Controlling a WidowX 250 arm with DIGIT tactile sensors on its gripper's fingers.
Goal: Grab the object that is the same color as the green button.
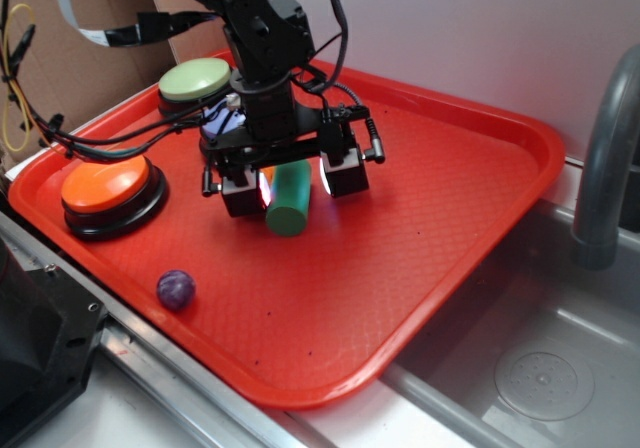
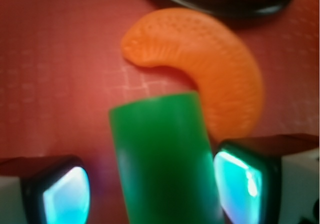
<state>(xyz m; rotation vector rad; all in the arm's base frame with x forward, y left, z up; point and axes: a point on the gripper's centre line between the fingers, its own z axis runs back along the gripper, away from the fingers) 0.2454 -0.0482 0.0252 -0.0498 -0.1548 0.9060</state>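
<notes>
The green cylinder [image 1: 288, 200] lies on the red tray [image 1: 470, 218], lengthwise between my fingers. My gripper [image 1: 293, 183] is lowered over it with the jaws open. In the wrist view the cylinder [image 2: 162, 159] fills the space between the glowing pads: the right pad [image 2: 237, 184] is at its side and the left pad [image 2: 65, 196] stands a little apart. The gripper [image 2: 157, 191] straddles it. The pale green button [image 1: 195, 78] sits at the tray's far left corner, behind the arm.
An orange half-round slice [image 2: 210, 64] lies just beyond the cylinder's far end. An orange button [image 1: 105, 186] stands at the tray's left and a purple ball [image 1: 175, 289] near its front edge. A blue button [image 1: 222, 120] is mostly hidden by the arm. A sink [image 1: 540, 368] and faucet [image 1: 605, 158] are at the right.
</notes>
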